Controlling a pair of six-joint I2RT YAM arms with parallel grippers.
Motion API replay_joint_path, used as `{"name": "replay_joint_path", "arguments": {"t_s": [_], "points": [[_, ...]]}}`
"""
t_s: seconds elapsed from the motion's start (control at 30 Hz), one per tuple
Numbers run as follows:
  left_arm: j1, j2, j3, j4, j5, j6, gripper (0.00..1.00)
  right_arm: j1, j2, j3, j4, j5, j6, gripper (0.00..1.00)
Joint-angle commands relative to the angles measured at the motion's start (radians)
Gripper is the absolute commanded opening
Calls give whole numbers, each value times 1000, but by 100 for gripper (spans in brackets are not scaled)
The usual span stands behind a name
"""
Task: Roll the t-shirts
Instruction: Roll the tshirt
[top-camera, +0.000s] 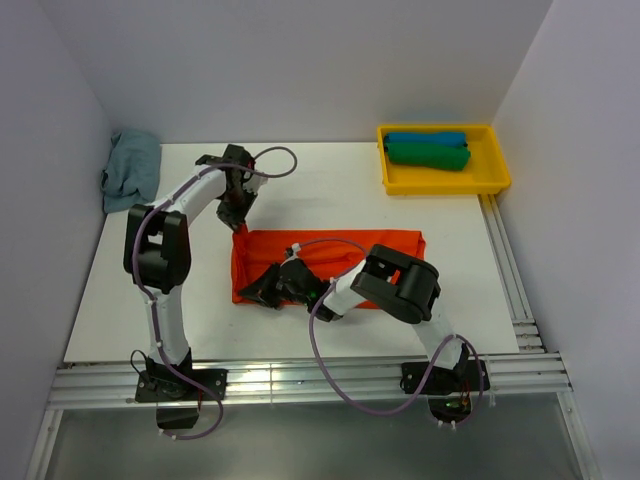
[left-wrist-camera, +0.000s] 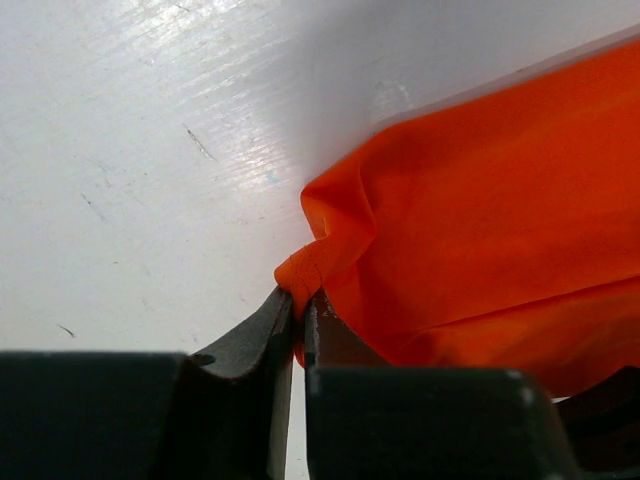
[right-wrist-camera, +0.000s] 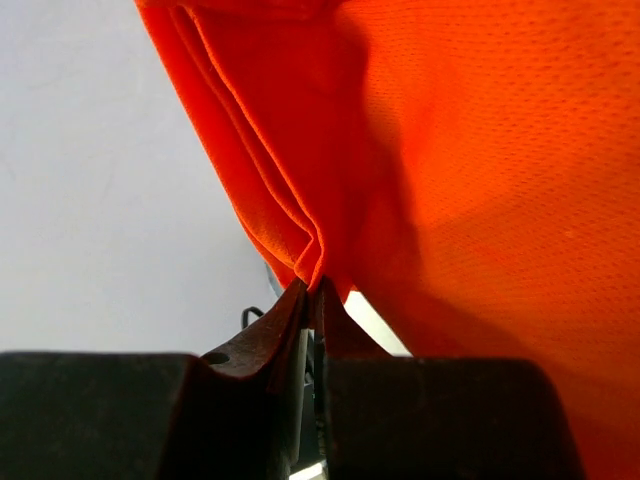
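Orange t-shirt (top-camera: 265, 250): folded into a long band across the middle of the white surface (top-camera: 330, 190), its short left end held at both corners.
Grey-blue cloth (top-camera: 132, 168): bunched at the far left edge, well apart from the work.
Left claw (left-wrist-camera: 298, 300): at the band's far left corner, fingers nearly together, with a small tuck of orange cloth nipped between the tips.
Right claw (right-wrist-camera: 312, 290): at the near left corner, all but closed, pinching several stacked layers of the fold.
Yellow tray (top-camera: 445, 187): far right corner, holding a blue roll (top-camera: 428, 138) and a green roll (top-camera: 428, 156) side by side.
Step in hand: by the look of it, the start of the roll, with the left end gripped but no turn of cloth formed yet.
Next move: probably the left claw opening to let go of its corner and lifting away, while the right claw keeps its hold.
Risk: the thin tuck in the left claw may slip out.
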Motion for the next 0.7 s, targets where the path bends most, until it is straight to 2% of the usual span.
{"name": "replay_joint_path", "arguments": {"t_s": [0.0,0.13,0.27,0.43,0.67], "points": [[-12,6,-6,35,-5,-21,15,1,-47,-22,85,30,34,1],[-14,-11,-11,62,-4,-25,33,3,-47,-48,101,39,49,1],[-15,-34,18,74,32,-28,46,7,-52,-63,96,55,58,1],[-14,-54,66,73,96,-28,59,12,-64,-74,78,73,63,0],[11,-141,73,68,222,-13,68,18,-60,-94,96,88,98,0]]}}
